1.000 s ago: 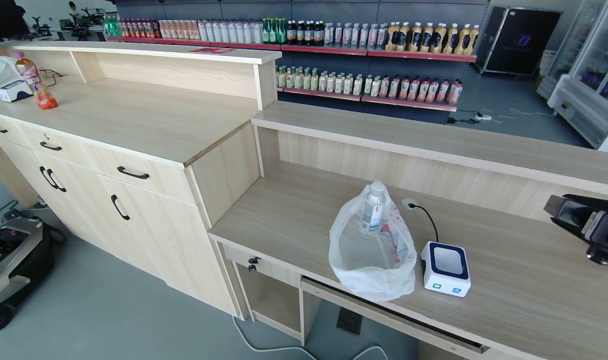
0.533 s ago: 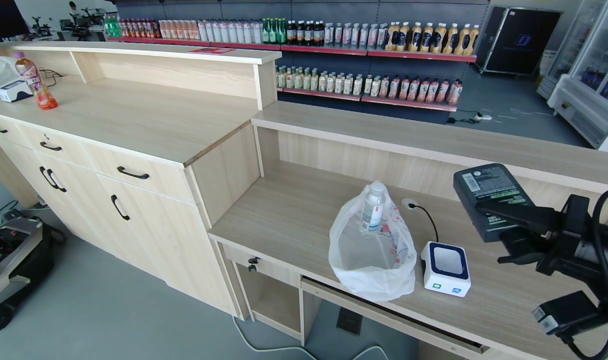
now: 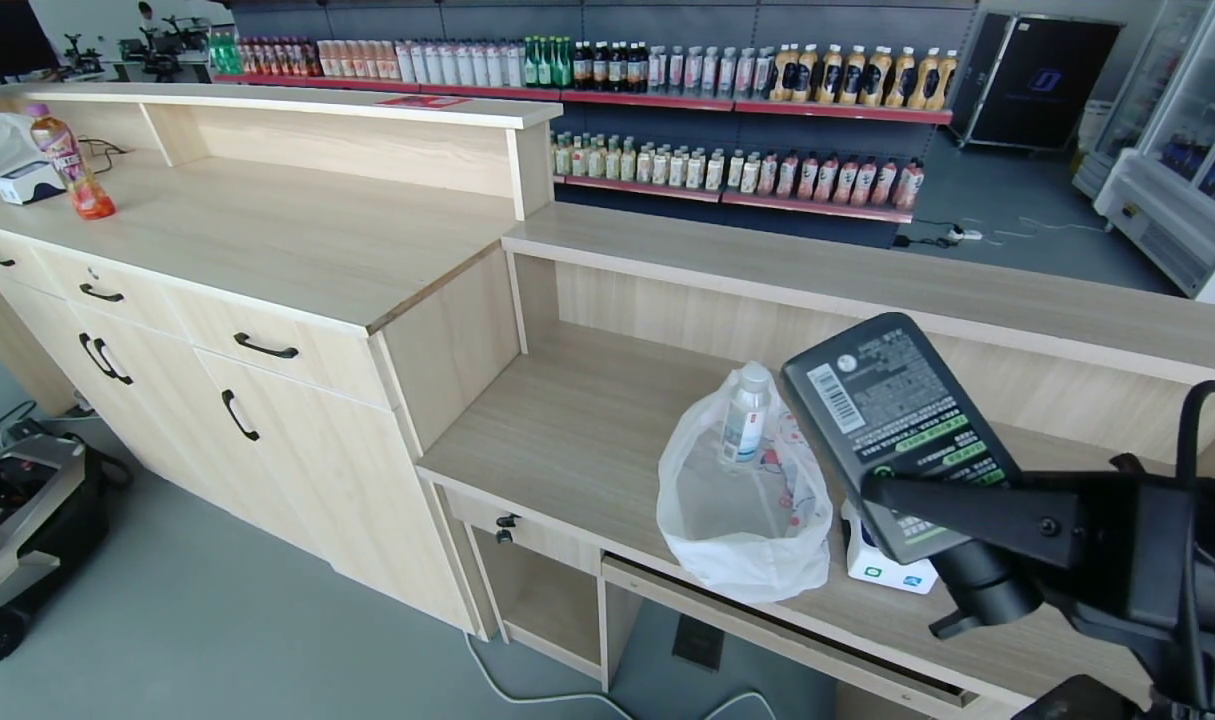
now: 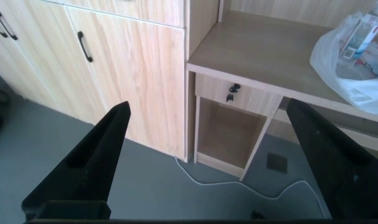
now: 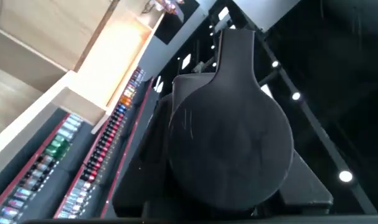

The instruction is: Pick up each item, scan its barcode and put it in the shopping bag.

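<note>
Checkout in colour: a black pack [image 3: 892,420] carries a white barcode patch, white print and green bands, in the black right gripper [image 3: 927,535]. The shopping bag [image 3: 742,530] is translucent white with a red-and-pink print on its far side. The bottle [image 3: 745,415] inside it is clear, with a white cap and a pale label. The scanner [image 3: 897,580] is white with one green and one blue mark. The bench [image 3: 567,430] is pale wood grain with black drawer handles [image 3: 265,349]. A drink bottle [image 3: 70,165] is orange with a pink cap. The shelves [image 3: 827,112] have red edges, the floor [image 3: 217,620] is grey, and the left gripper [image 4: 207,162] is black.
</note>
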Controlling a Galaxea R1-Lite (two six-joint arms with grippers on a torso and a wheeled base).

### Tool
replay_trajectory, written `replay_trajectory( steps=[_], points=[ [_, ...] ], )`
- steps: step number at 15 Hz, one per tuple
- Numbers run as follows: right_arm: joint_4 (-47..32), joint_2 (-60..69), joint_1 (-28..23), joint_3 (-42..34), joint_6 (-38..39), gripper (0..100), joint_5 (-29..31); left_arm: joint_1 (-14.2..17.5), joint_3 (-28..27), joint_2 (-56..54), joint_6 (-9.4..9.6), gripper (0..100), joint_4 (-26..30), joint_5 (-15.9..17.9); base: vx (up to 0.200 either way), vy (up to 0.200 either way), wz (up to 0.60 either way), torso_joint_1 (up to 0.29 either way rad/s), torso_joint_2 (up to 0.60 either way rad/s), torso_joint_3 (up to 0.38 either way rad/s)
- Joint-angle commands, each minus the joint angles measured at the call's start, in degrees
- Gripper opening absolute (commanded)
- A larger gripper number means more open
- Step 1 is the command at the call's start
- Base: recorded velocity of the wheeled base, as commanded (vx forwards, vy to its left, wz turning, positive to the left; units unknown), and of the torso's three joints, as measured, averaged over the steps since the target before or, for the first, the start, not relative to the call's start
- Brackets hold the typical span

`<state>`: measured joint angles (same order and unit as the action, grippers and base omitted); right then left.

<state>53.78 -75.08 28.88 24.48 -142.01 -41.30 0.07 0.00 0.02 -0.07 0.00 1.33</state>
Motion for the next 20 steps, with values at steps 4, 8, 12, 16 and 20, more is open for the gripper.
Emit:
replay_trajectory(
  steps=[4,8,12,16,20],
  points=[
    [2.11,-2.35,6.63,1.27,1.12,0,0.08,0.01,0.00,0.06,-0.01,100,0.00,-0.01,0.000,0.000,0.00,0.000,0.00,0.000],
    [2.20,-3.93,9.35,1.36,1.56,0,0.17,0.01,0.00,0.06,-0.01,100,0.00,-0.01,0.000,0.000,0.00,0.000,0.00,0.000],
    [2.03,-3.49,9.44,0.66,1.47,0,0.17,0.01,0.00,0.06,-0.01,100,0.00,-0.01,0.000,0.000,0.00,0.000,0.00,0.000],
    [2.11,-2.35,10.14,0.39,1.56,0,0.17,0.01,0.00,0.06,-0.01,100,0.00,-0.01,0.000,0.000,0.00,0.000,0.00,0.000],
    [2.11,-1.47,11.55,0.31,1.47,0,0.17,0.01,0.00,0.06,-0.01,100,0.00,-0.01,0.000,0.000,0.00,0.000,0.00,0.000]
  ],
)
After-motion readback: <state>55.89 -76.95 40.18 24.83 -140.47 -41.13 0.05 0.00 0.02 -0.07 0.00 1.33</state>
